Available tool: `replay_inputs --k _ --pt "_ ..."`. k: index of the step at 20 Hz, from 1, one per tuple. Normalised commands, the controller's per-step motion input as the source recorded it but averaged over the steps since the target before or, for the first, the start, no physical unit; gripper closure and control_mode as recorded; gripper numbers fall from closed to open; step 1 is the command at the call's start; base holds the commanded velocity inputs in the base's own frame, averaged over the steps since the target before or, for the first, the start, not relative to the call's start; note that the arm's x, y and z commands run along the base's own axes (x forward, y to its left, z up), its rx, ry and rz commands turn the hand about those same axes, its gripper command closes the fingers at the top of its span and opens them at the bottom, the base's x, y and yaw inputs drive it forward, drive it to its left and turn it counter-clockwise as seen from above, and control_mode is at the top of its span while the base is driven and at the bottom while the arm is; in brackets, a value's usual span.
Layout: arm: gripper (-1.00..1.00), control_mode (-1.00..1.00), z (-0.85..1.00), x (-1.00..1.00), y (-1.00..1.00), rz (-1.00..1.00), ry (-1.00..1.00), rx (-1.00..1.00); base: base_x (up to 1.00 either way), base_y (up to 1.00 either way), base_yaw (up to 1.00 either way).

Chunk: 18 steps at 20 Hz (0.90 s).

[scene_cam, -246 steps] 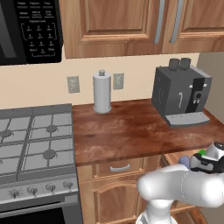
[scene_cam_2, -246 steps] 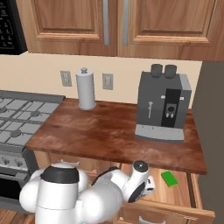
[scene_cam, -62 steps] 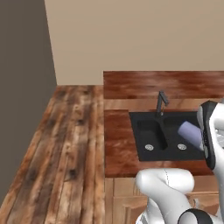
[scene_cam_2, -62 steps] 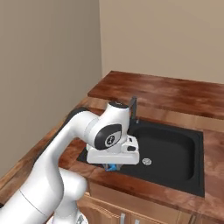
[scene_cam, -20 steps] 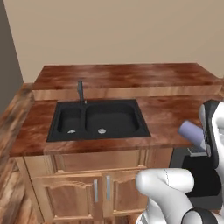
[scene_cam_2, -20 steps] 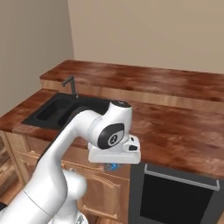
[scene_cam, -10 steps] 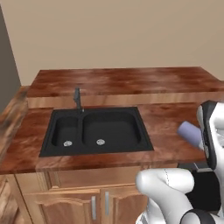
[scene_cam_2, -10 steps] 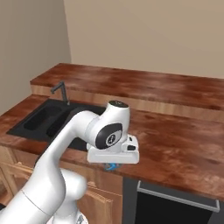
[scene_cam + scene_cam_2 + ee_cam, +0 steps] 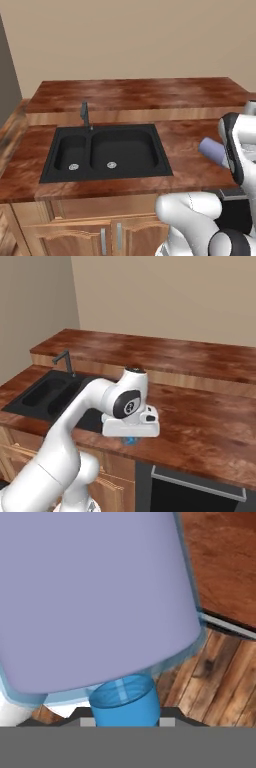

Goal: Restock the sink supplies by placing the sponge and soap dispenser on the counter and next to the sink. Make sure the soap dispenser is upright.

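My gripper [image 9: 131, 437] is shut on the soap dispenser [image 9: 212, 150], a lavender bottle with a clear blue cap [image 9: 124, 704]. I hold it tilted on its side in the air, over the front edge of the counter [image 9: 190, 165] and to the right of the black double-basin sink [image 9: 107, 150]. In the hand view my fingertips show on both sides of the blue cap. From the right base view, a bit of blue cap [image 9: 130, 441] peeks out under my hand, and the sink [image 9: 45, 393] lies to its left. The sponge is out of view.
A slim dark faucet [image 9: 85, 114] stands behind the basins. A raised back ledge [image 9: 165, 356] runs along the wall. Wooden cabinet doors [image 9: 75, 235] sit below the sink and a black appliance front [image 9: 200, 491] below the counter at right. Wood floor [image 9: 220, 672] lies underneath.
The whole picture has shifted, so the base has moved: the sink and counter look nearer and larger. My arm keeps its pose, still shut on the soap dispenser.
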Motion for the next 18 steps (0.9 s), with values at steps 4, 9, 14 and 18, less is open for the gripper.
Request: replay_inputs --k 4,9,14,18 --pt "1.00 -1.00 0.33 1.00 0.00 0.00 0.29 -0.07 0.00 0.00 0.00" --pt "1.00 -1.00 0.15 0.95 0.00 0.00 0.45 -0.20 0.00 0.00 0.00" --pt "1.00 -1.00 0.01 0.77 0.00 -0.05 0.41 -0.24 0.00 0.00 0.00" --pt "1.00 -1.00 -0.17 0.87 0.00 -0.04 0.38 -0.32 0.00 0.00 0.00"
